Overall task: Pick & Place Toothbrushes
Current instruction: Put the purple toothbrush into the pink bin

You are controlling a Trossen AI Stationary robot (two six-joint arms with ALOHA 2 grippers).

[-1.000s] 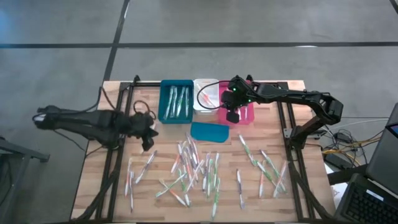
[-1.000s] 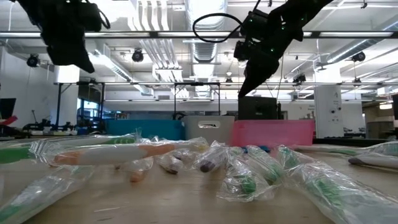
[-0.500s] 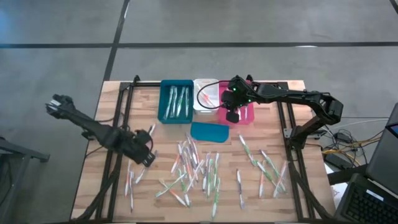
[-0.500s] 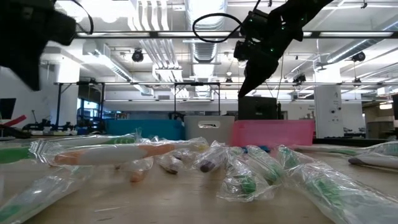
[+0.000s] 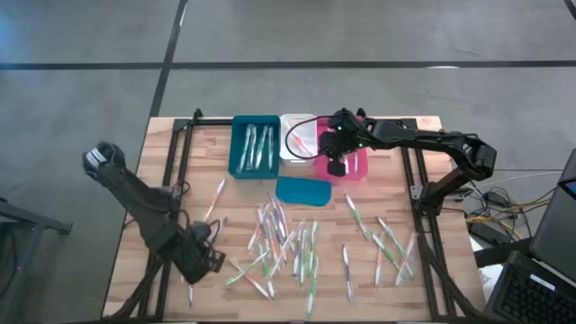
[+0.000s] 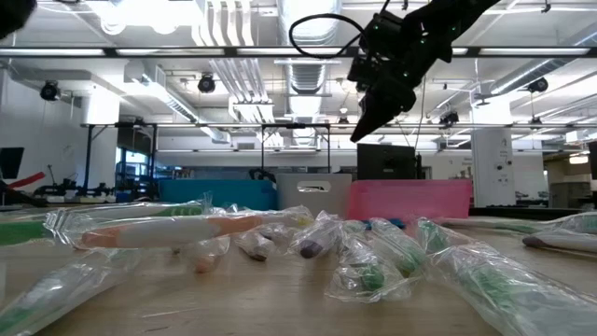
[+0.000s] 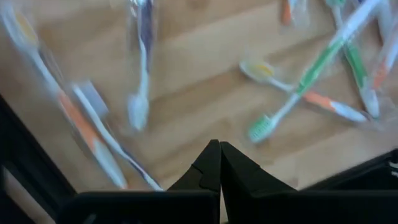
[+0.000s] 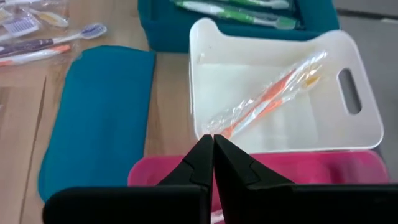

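The left hand (image 5: 205,262) was low over the near left part of the wooden worktop (image 5: 360,288), its fingers pressed together and holding nothing. Loose toothbrushes (image 5: 286,245) in clear wrappers lay scattered to its right, the closest just beside it. Farther back, a flat teal lid (image 5: 303,190) lay on the wood. Just behind it, the right hand (image 5: 336,166) hung above the pink bin (image 5: 357,170), fingers also pressed together and empty. Beside this hand, the white bin (image 8: 348,134) held two orange toothbrushes (image 8: 267,99), and the teal bin (image 5: 255,146) beyond held green ones.
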